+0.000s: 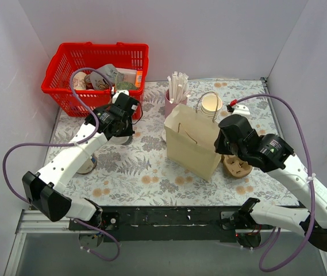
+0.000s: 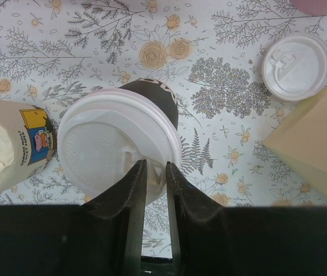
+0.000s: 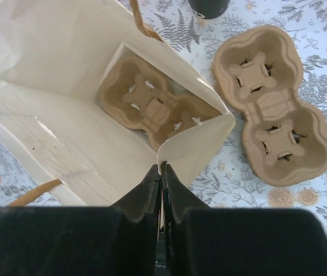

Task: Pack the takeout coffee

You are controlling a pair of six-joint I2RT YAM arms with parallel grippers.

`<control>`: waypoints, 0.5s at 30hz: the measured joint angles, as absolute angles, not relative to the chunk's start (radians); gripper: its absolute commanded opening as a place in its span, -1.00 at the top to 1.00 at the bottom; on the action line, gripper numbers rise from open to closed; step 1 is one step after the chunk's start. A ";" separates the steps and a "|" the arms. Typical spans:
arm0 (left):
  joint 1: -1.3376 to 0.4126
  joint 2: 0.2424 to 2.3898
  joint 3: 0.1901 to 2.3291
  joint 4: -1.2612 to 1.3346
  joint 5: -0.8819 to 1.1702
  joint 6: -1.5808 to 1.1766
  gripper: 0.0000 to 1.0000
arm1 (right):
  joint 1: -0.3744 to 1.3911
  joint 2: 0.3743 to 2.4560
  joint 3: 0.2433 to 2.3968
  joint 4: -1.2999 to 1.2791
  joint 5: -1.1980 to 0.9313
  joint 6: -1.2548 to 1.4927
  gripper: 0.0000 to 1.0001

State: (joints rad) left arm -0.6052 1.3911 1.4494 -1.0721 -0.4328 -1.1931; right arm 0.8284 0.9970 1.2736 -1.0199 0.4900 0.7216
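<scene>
Since the bag [image 1: 189,144] stands open mid-frame in the top view, this looks about halfway done to me. The left gripper [image 1: 123,129] is left of centre, just below the red basket [image 1: 94,69], right on top of the coffee [image 1: 123,140]. The coffee sits on the table [image 1: 146,178], well apart from the bag. The right gripper [image 1: 223,146] is at the bag's right edge, and a spare carrier [image 1: 237,167] lies just below it.

Left wrist view: the fingers [image 2: 133,192] are narrow and pinch the near rim of the coffee's white lid, with the dark cup showing behind it. I can't tell if it's off the table. There's a loose lid [image 2: 297,66] upper right and a corner of the bag at the right edge.

Right wrist view: the jaws are squeezed together on the bag's near rim, holding the mouth open. A carrier [image 3: 152,106] is already down inside with both sockets empty.

So the bag is opened and lined, and the coffee is gripped. I'd guess what's left is carrying it over and lowering it into a socket without tipping it.
</scene>
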 measured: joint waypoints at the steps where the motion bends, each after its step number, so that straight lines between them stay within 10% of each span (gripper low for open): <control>1: -0.605 1.387 1.445 -1.074 -0.433 -1.193 1.00 | 0.828 1.004 1.285 -1.017 0.482 0.703 0.97; 15: -0.605 1.317 1.427 -1.073 -0.438 -1.199 1.00 | 0.826 1.049 1.375 -0.908 0.228 0.459 0.97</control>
